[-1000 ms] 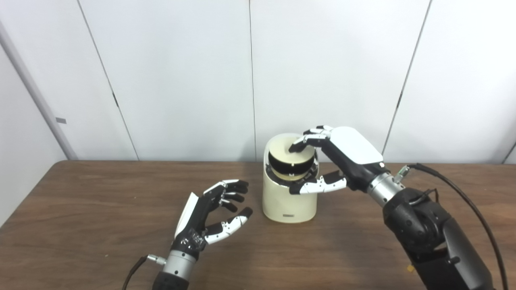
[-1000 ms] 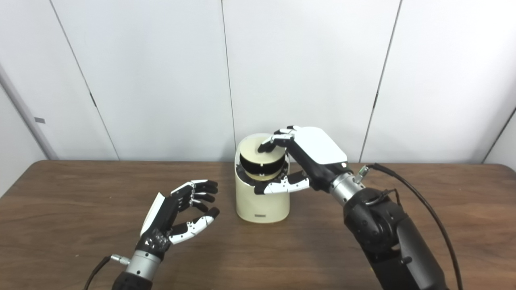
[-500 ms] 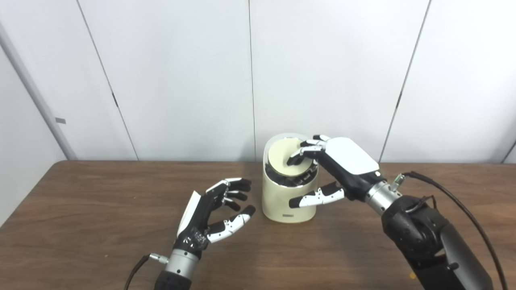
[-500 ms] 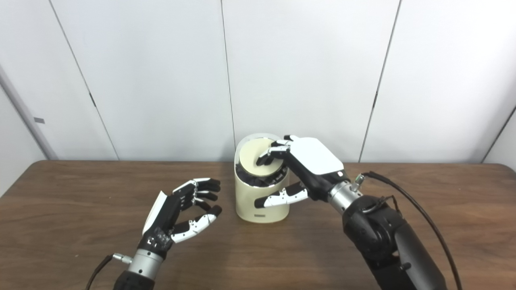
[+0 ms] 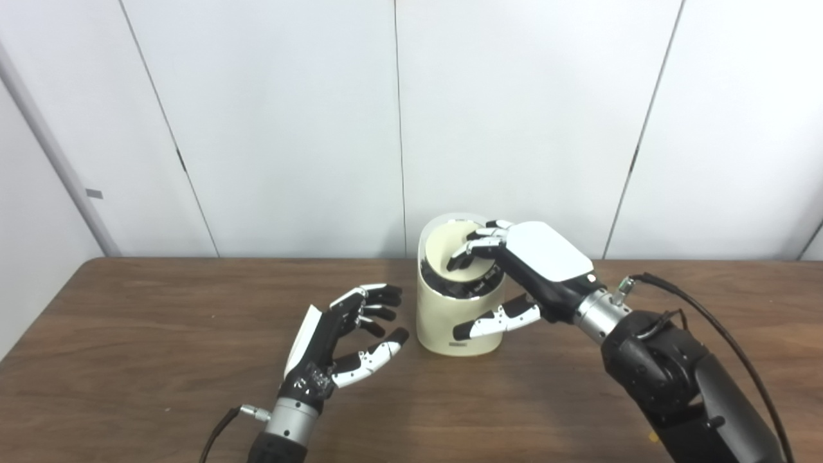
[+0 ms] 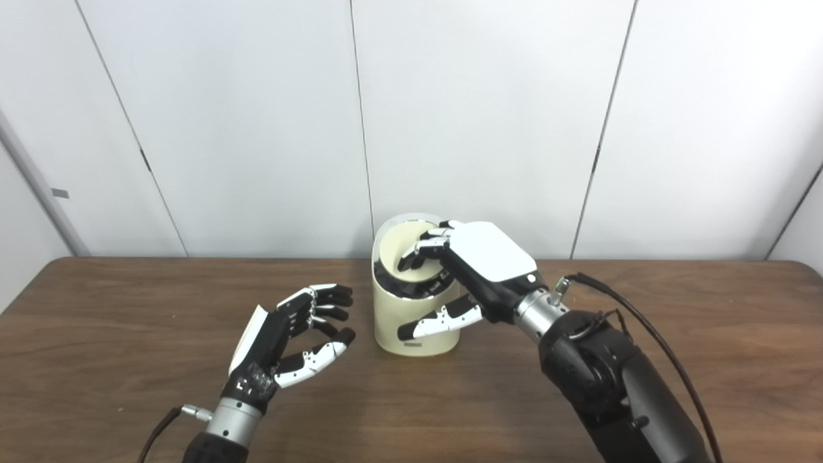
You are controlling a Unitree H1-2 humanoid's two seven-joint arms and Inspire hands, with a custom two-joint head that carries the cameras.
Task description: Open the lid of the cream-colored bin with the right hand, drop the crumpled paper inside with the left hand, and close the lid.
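Right robot hand [image 5: 514,273] fingers spread on bin [image 5: 453,321] lid [image 5: 450,254]; left robot hand [image 5: 344,344] wide, empty.

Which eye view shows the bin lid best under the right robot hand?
The right eye view: more of the lid shows left of the right robot hand atop the cream-colored bin. The left eye view shows nearly the same, with slightly more lid covered.

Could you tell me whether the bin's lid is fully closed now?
Yes: the lid lies down inside the rim under the right hand, no gap showing along its front.
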